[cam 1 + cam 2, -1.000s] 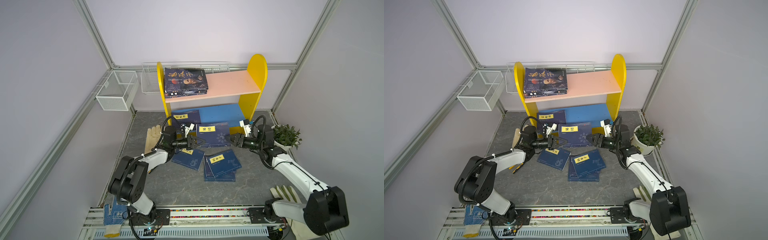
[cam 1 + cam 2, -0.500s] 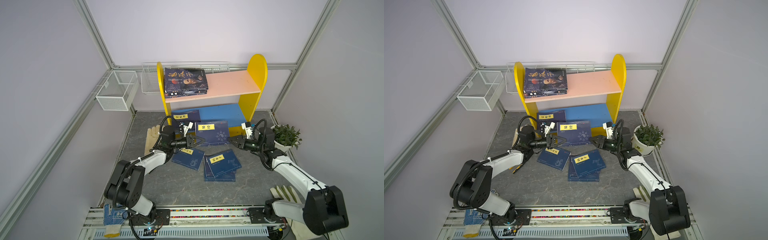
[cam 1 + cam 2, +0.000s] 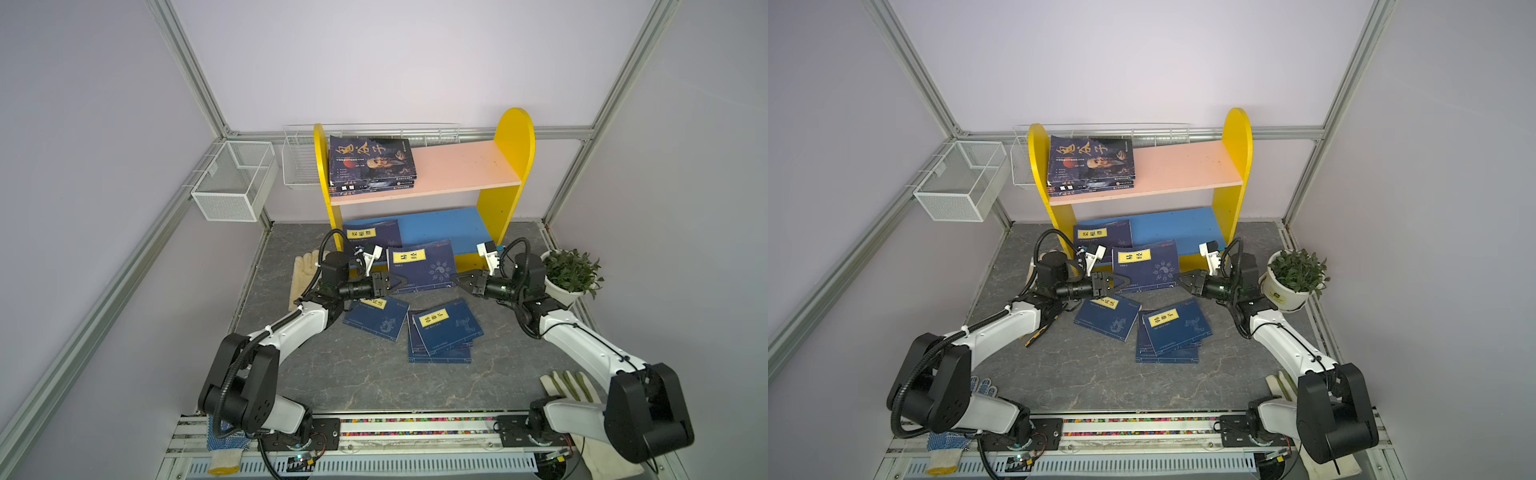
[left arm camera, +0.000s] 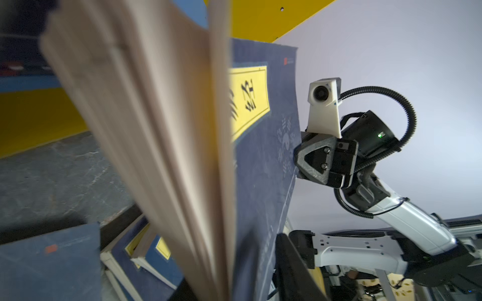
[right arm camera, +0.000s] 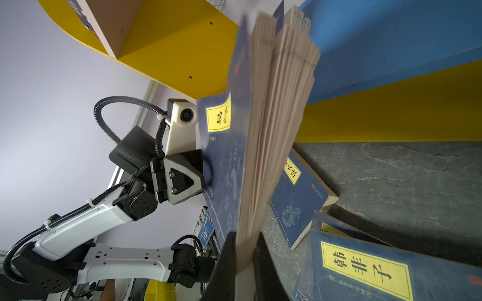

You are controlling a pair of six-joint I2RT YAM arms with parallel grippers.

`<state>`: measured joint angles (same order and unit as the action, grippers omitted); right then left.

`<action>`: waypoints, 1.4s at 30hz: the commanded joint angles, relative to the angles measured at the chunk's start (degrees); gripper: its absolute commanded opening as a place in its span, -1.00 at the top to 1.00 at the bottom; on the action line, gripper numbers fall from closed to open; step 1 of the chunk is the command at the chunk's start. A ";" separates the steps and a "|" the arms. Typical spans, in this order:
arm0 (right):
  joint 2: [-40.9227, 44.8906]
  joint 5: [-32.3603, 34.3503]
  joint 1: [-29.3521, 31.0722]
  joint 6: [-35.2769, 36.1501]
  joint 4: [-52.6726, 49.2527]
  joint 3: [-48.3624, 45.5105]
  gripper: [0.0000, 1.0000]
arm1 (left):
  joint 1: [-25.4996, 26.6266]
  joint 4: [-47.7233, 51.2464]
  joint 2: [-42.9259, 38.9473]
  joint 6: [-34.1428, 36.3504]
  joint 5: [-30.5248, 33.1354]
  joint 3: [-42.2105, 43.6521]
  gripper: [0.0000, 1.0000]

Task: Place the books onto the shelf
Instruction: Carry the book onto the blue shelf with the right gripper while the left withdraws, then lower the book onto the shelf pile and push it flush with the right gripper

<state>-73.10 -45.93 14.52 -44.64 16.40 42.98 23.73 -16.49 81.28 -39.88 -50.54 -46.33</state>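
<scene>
1. Shelf (image 3: 513,137) stood at the rear edge of the tabletop (image 3: 332,374), with the pink upper board (image 3: 465,166) above the blue lower board (image 3: 440,226).
2. Stack of glossy paperbacks (image 3: 370,162) lay flat at the left end of the upper board. One shelved navy book (image 3: 372,237) with a yellow label lay at the left end of the lower board.
3. Raised book (image 3: 419,266) (image 3: 1144,268), navy with a yellow label, sat tilted with the label side up. It was just in front of the lower board, between the two grippers. Could not tell whether its near edge touched the tabletop.
4. Right gripper (image 3: 455,278) (image 5: 245,260) was clamped on the raised book's right edge. The right wrist view showed a finger pressed on each side of the page block, with the pages fanning loose beyond the grip.
5. Left gripper (image 3: 400,283) (image 3: 1121,281) was at the raised book's left edge, jaws spread in a V in both top views. The left wrist view showed one of its fingers (image 4: 289,265) just beside the cover. Contact could not be told.
6. Loose navy book (image 3: 376,318) lay flat on the tabletop, partly beneath the left gripper. Pile of navy books (image 3: 444,332) lay overlapped just beside it, toward the front edge.
7. Potted plant (image 3: 569,274) stood at the right edge. Tan glove (image 3: 303,274) lay near the left edge, beside the shelf's left foot.
</scene>
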 commanded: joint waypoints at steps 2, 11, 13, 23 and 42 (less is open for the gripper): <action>-0.84 0.05 0.18 -3.47 8.53 2.10 0.81 | -2.67 2.43 -8.39 2.79 10.78 4.26 -0.45; -10.92 3.63 4.13 -6.04 17.33 11.14 0.81 | -5.77 14.49 -31.67 -11.43 58.24 19.70 -0.60; -14.09 5.16 6.09 -4.17 15.46 14.42 0.80 | -5.83 23.84 -37.62 -15.82 68.46 20.92 -0.58; -29.63 11.03 11.90 -0.27 7.48 31.05 0.79 | -6.33 36.68 -40.42 -18.70 74.11 20.55 -0.58; -41.65 12.06 14.79 -0.29 3.27 41.69 0.77 | -6.33 34.54 -35.69 -18.40 71.15 20.40 -0.59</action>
<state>-113.84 -34.13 28.88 -44.99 18.33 83.07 17.63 17.89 45.25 -57.04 20.56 -25.58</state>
